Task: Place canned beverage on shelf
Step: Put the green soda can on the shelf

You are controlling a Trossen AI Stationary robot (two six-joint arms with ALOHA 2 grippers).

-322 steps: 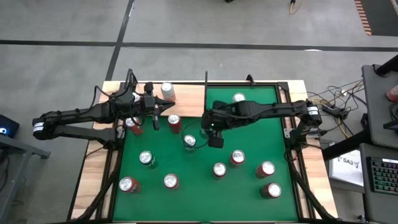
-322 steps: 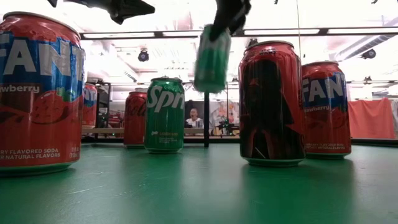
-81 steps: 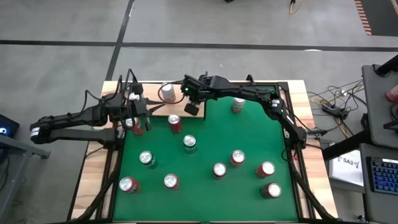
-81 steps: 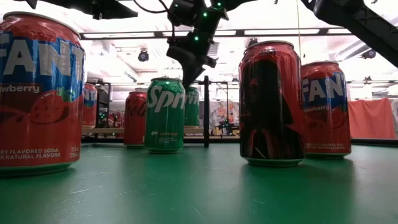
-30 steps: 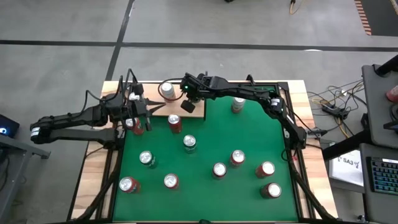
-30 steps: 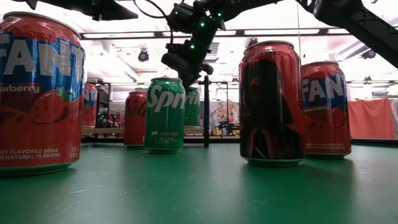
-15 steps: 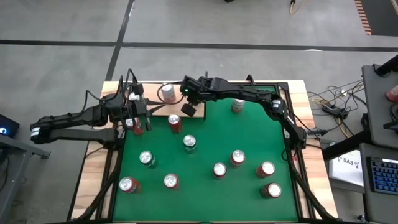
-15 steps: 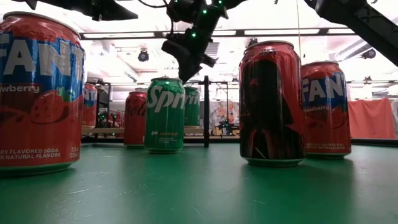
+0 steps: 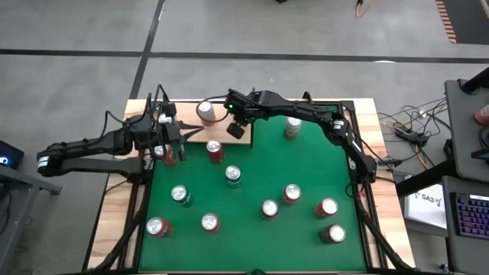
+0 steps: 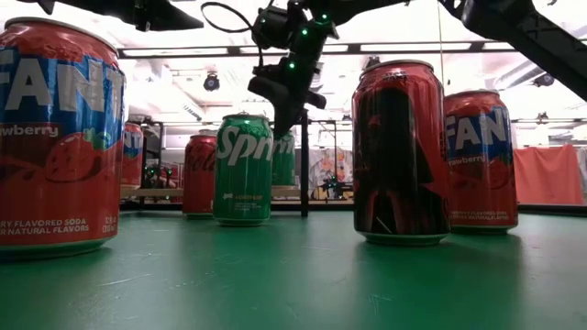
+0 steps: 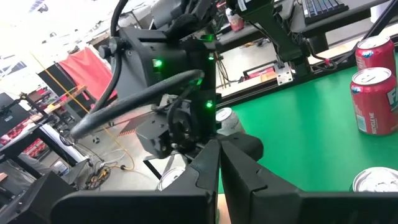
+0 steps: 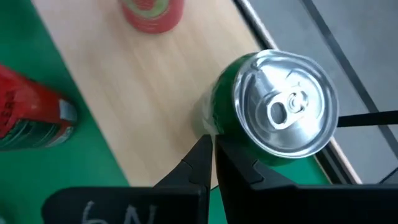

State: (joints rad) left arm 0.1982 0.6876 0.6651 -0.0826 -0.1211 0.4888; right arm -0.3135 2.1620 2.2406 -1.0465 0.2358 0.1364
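Note:
The shelf (image 9: 195,131) is the pale wood panel at the felt's far left. A green can (image 12: 273,118) stands upright on its base near the shelf's far edge; in the high view my right arm hides it. A red can (image 9: 205,111) also stands on the shelf. My right gripper (image 12: 212,144) is shut and points steeply down beside the green can, above the shelf's right end (image 9: 235,130). In the low view it (image 10: 279,128) hangs just over that can (image 10: 285,156). My left gripper (image 11: 218,149) is shut and waits level over the shelf's left end (image 9: 186,132). My right gripper's shut fingertips (image 12: 202,146) come from above, right beside the green can's side wall (image 12: 214,115). I cannot tell whether they touch it. The can stands upright on the shelf.
Many more cans stand on the green felt (image 9: 306,168), among them a red one (image 9: 215,150) just off the shelf's near edge and a green Sprite can (image 10: 243,170). Thin black rods (image 10: 304,165) stand around the shelf. A silver-topped can (image 9: 293,128) stands far right.
My right gripper has moved from over the felt to the shelf's right end, set the green can down there, let go of it and shut. The can now stands upright in its place.

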